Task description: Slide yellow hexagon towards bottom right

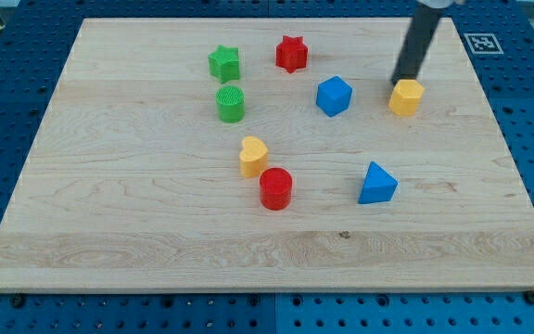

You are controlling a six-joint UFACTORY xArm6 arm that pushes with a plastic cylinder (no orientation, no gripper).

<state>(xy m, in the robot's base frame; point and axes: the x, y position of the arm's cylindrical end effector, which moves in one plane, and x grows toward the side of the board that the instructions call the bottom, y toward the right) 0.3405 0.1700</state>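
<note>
The yellow hexagon [406,96] lies on the wooden board [156,232] at the view's upper right. My tip [401,81] is at the end of the dark rod that comes down from the view's top. It stands right at the hexagon's upper left edge, touching or nearly touching it. The blue cube [334,96] lies to the hexagon's left. The blue triangular block [376,184] lies below the hexagon, a little to its left.
A red star [291,54] and a green star [223,63] lie near the view's top. A green cylinder [231,104], a yellow heart [253,156] and a red cylinder [275,188] lie around the middle. The board's right edge is near the hexagon.
</note>
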